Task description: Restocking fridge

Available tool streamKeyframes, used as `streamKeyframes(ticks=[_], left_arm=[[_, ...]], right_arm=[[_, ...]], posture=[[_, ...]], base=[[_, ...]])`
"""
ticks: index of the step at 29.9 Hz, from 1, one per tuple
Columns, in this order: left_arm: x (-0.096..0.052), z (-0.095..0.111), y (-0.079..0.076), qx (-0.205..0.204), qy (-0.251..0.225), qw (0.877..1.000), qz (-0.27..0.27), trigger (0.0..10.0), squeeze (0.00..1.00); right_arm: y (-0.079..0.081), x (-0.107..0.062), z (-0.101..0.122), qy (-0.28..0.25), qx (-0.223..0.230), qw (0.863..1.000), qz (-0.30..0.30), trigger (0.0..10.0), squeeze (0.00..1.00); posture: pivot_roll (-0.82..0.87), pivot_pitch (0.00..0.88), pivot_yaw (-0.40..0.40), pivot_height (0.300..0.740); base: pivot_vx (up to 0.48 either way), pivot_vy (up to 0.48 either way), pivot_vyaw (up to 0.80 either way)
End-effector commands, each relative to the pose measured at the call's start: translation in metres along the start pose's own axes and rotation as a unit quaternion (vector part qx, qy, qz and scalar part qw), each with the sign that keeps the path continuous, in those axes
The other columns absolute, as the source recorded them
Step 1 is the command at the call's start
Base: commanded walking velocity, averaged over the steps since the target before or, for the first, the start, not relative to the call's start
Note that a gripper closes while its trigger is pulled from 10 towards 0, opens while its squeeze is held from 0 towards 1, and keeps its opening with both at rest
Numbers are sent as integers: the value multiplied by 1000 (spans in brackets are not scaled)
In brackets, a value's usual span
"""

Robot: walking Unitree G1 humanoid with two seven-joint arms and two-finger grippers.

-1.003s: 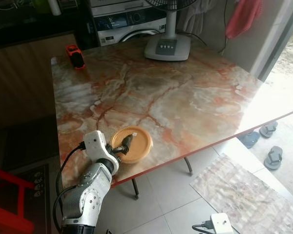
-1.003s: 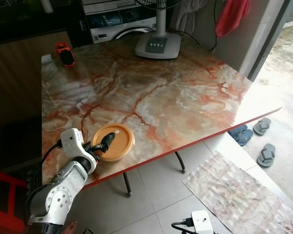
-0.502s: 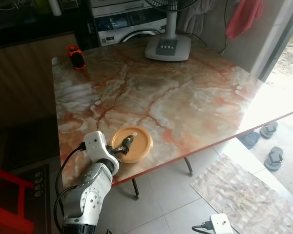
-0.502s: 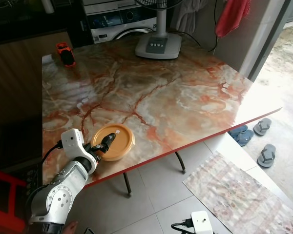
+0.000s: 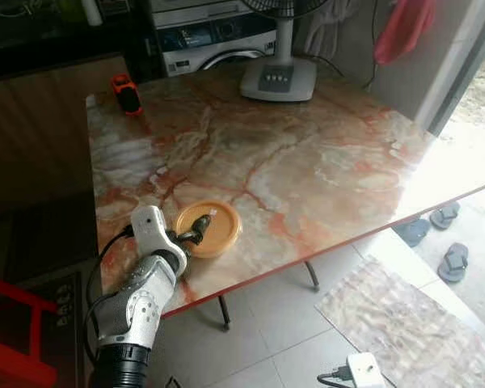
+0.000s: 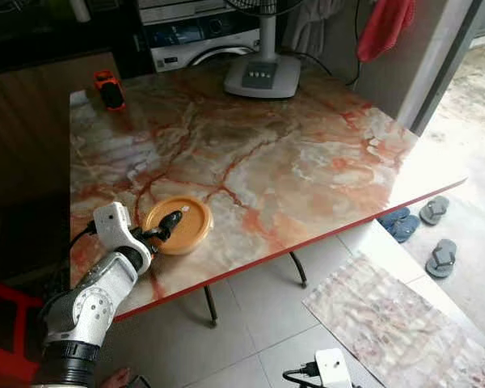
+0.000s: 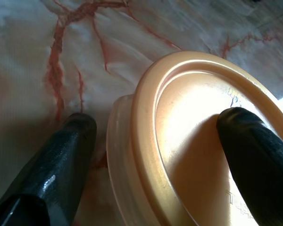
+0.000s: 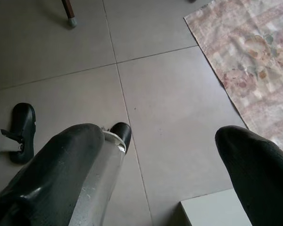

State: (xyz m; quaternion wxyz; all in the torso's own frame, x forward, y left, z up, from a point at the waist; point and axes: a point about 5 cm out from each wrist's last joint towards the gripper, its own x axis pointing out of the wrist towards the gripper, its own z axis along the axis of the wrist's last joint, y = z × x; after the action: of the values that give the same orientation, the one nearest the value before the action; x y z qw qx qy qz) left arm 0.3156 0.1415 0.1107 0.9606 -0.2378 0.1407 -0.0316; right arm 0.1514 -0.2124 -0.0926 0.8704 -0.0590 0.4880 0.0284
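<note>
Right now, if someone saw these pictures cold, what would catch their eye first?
The big marble-patterned table, with the left gripper straddling the rim of an orange container near its front left corner, one finger on the lid and one outside. At the table's far edge stand a fan base and a small orange and black gadget. The right gripper hangs open over the tiled floor.

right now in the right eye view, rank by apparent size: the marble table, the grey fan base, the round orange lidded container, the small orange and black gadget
1. marble table
2. round orange lidded container, nearer the camera, so the order with the fan base is unsure
3. grey fan base, farther away
4. small orange and black gadget
</note>
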Motion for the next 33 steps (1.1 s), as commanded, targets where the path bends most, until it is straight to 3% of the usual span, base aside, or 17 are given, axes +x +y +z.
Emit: streamKeyframes(ticks=[1, 6, 8, 15, 20, 33], left_arm=[[4, -3, 5, 15, 5, 1000, 6, 10000, 0], [1, 3, -3, 3, -23, 999, -23, 10000, 0], [-5, -1, -7, -8, -23, 999, -44, 10000, 0], [-11, -9, -5, -36, -26, 998, -39, 10000, 0], [-14, -14, -15, -43, -34, 996, -67, 10000, 0], [-4, -19, -7, -63, -47, 995, -65, 10000, 0]], right_arm=[[1, 0, -2, 3, -5, 1000, 4, 10000, 0], [0, 0, -2, 2, -7, 1000, 4, 10000, 0], [0, 0, -1, 2, -7, 1000, 4, 10000, 0], [1, 0, -1, 1, -7, 1000, 8, 10000, 0], [2, 0, 0, -1, -7, 1000, 11, 10000, 0], [4, 0, 0, -3, -14, 1000, 17, 10000, 0]], posture=[[-21, 56, 21, 740], [-23, 57, 22, 740], [-20, 59, 22, 740], [-19, 60, 18, 740], [-18, 60, 21, 740], [-28, 62, 23, 740]], base=[[0, 0, 0], [0, 0, 0], [0, 0, 0], [0, 0, 0], [0, 0, 0], [0, 0, 0]])
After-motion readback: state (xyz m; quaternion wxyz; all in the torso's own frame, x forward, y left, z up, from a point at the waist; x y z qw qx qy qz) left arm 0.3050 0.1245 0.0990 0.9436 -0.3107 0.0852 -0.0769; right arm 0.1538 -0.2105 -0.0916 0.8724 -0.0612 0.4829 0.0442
